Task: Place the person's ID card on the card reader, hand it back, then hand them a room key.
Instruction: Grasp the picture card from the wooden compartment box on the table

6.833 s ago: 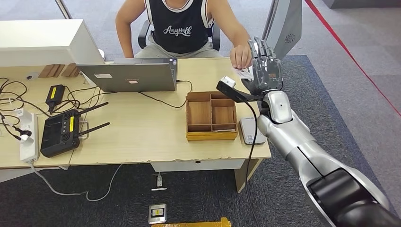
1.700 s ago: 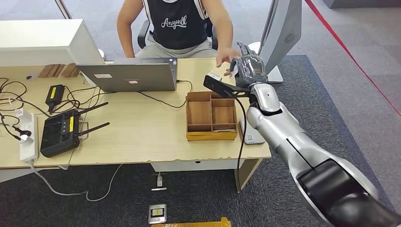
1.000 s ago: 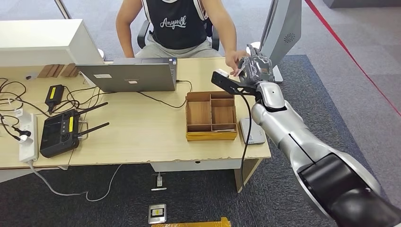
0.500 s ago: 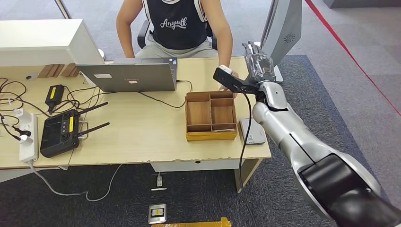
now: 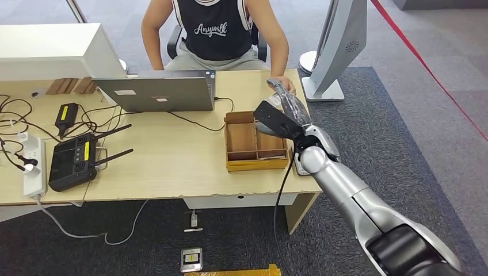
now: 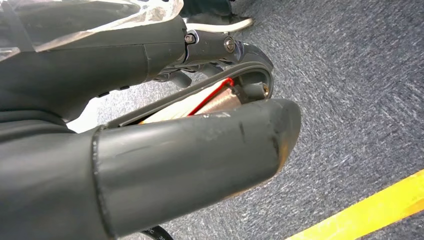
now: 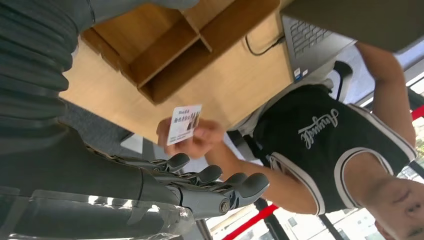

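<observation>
right hand (image 5: 286, 102): hovering over the far corner of the wooden tray (image 5: 241, 163), fingers stretched out, gripping nothing | ID card (image 7: 183, 122): being pinched in the person's hand (image 7: 192, 140) just beyond the robot's fingertips | card reader (image 5: 299, 167): lying right of the tray, under the forearm | left hand (image 6: 150, 150): state unreadable

I see the bench (image 5: 172, 164) carrying a wooden tray (image 5: 256, 141) just under the right robot hand (image 5: 288, 103), a laptop (image 5: 155, 92) and remote controller well left of it.
</observation>
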